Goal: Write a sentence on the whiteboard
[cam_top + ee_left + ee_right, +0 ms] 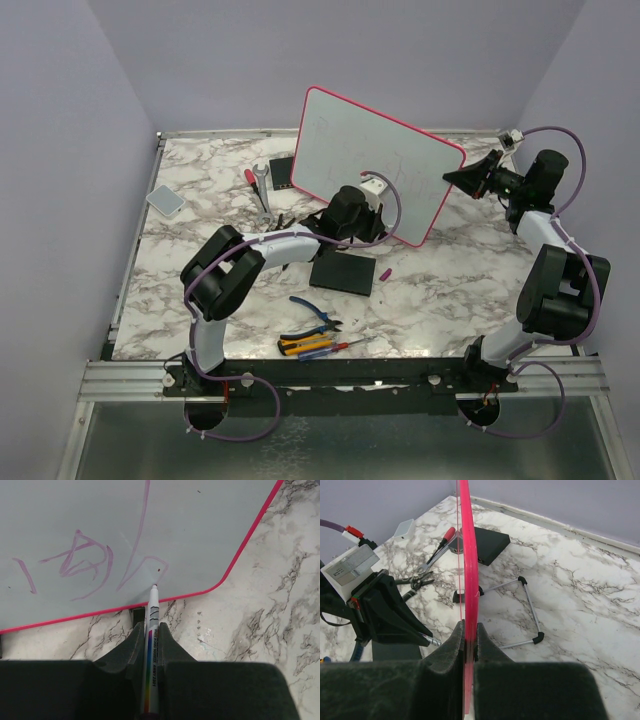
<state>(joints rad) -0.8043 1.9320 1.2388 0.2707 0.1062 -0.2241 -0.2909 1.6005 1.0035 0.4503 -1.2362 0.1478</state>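
On the marble table [440,290] the whiteboard [375,165] stands tilted, its right edge pinched by the right gripper [468,630], while the left gripper [150,632] clamps a marker [153,605] pointing straight ahead, tip at the sentence [85,565].

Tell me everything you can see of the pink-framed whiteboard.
The whiteboard is a large rectangular board with a pale grey-white surface and a rounded pink-red frame, smooth and plastic-looking. It stands tilted on the marble-patterned table, a thin wire stand with black feet behind it. Faint pinkish handwritten lettering crosses its face. The right hand is shut on its frame edge; the left hand holds a white marker pen whose tip meets the surface near a lower corner.
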